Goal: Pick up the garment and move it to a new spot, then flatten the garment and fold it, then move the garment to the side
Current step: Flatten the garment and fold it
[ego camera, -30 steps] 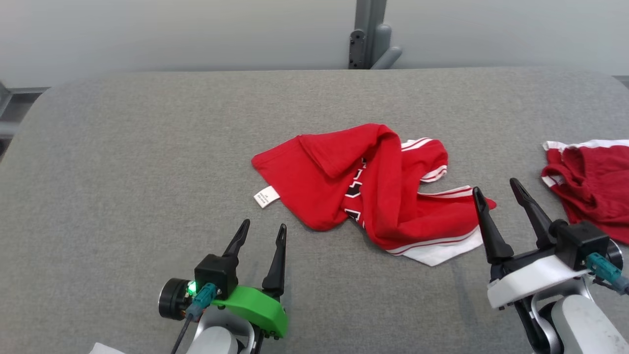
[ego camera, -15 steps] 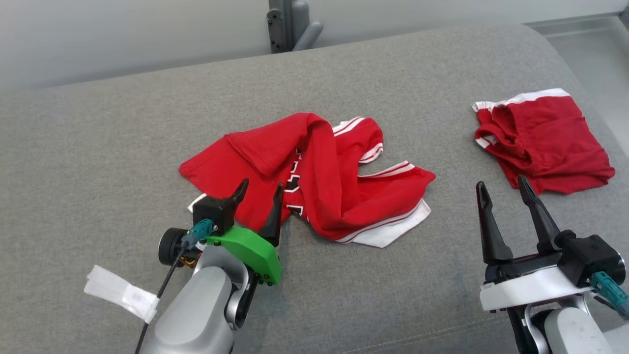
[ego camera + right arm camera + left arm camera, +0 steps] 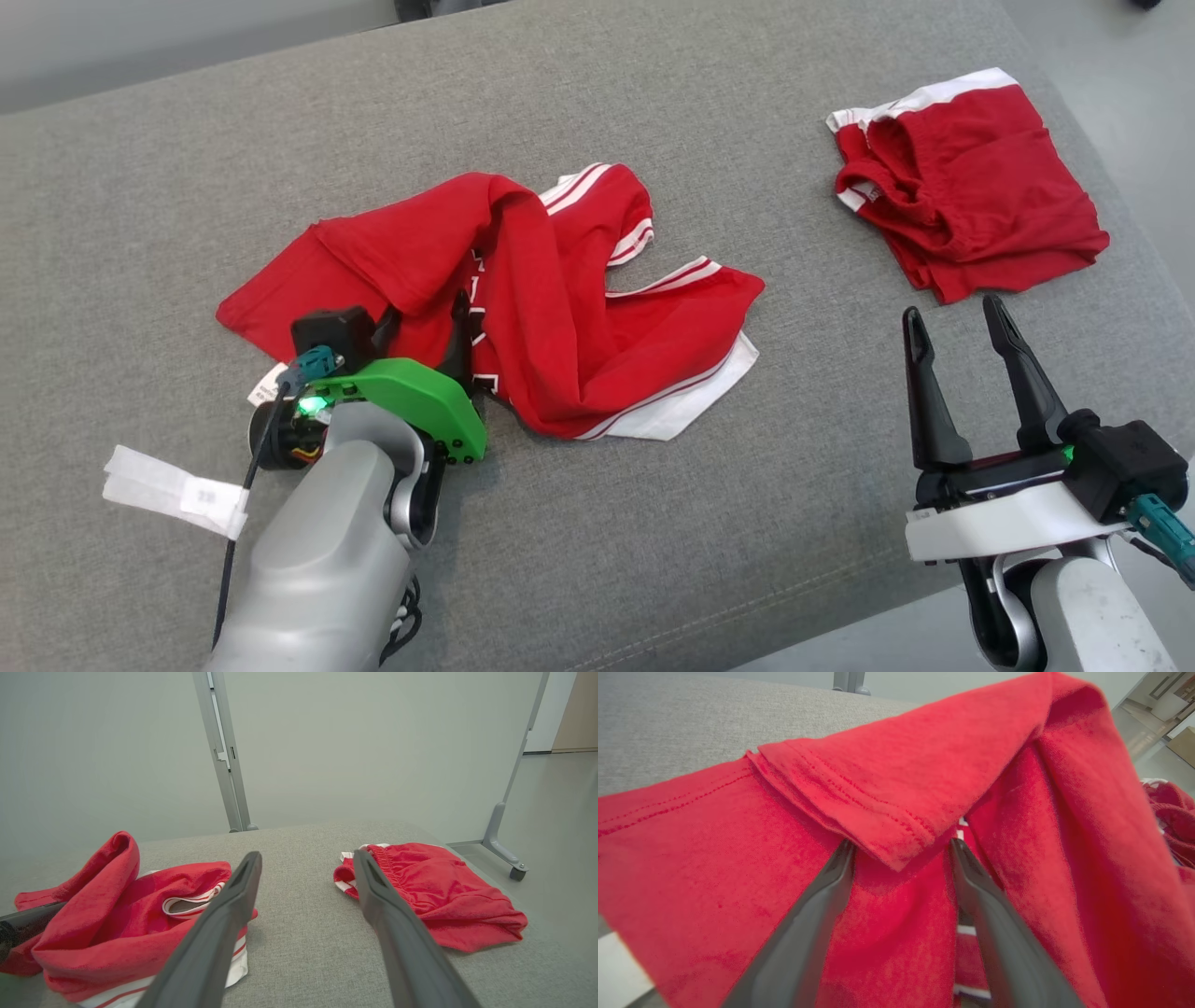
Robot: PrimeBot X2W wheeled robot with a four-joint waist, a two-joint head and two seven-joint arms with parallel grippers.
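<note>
Left wrist view — left gripper (image 3: 901, 845), jaws apart, straddles a hem fold (image 3: 859, 798) of the crumpled red cotton garment (image 3: 714, 872); closing deep should catch both layers.

two red garments on the bench (image 3: 653, 560): crumpled jersey (image 3: 560, 308) mid-bench, folded shorts (image 3: 971, 187) near the far right corner. two tools, left tool (image 3: 422, 315) and right tool (image 3: 950, 311). one paper tag (image 3: 173, 490).
</note>
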